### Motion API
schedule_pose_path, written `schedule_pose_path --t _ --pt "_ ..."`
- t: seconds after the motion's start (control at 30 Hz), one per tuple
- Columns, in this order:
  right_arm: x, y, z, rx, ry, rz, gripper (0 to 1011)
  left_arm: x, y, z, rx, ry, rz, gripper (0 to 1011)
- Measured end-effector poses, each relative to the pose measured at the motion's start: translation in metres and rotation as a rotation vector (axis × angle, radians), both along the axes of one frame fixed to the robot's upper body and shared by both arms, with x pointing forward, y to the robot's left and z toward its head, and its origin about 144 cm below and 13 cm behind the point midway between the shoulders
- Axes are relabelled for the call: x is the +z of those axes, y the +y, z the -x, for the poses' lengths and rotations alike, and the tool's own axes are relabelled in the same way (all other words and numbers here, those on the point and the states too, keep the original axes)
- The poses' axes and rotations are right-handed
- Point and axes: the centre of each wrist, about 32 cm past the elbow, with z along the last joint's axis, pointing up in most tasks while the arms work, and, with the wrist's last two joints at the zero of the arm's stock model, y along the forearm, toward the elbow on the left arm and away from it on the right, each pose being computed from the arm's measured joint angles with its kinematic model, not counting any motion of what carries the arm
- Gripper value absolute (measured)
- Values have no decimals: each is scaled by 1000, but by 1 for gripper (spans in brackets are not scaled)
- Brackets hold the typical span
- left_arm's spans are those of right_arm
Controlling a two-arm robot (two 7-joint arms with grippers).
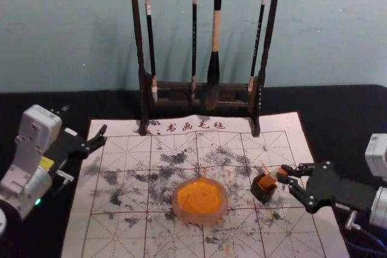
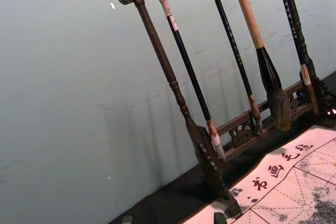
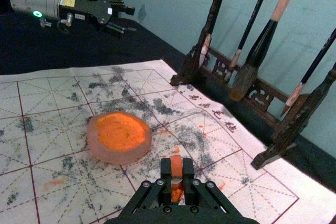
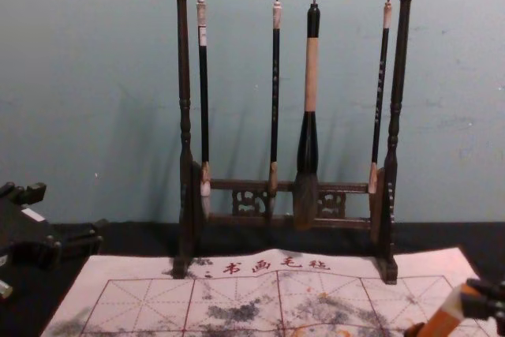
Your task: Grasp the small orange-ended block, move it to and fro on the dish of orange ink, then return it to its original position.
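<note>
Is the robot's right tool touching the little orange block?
Touching. The right wrist view shows the block pinched between the tips of the right tool, with no gap.

Calligraphy workspace, hanging brushes (image 4: 311, 76), gridded mat (image 1: 127, 234), ink dish (image 1: 199, 217)

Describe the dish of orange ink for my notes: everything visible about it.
The dish of orange ink is low and roughly round, with a thick, smooth, pale pinkish wall that looks slightly translucent. Bright orange ink covers most of its inside, its surface uneven. It sits upright and level on the gridded, ink-stained mat, near the middle of its width. Only the mat touches it; the right gripper is apart from it, on the robot's right.
</note>
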Motion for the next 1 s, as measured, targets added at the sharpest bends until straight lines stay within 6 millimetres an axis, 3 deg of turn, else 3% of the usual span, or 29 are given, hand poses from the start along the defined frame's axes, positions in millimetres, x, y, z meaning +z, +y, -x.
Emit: schedule_pose_path --t 0.57,1.0 --pt "30 7 -2 29 -93 -27 101 0 0 0 0 0 0 1001" --pt "28 45 -26 125 -66 30 101 0 0 0 0 0 0 1001"
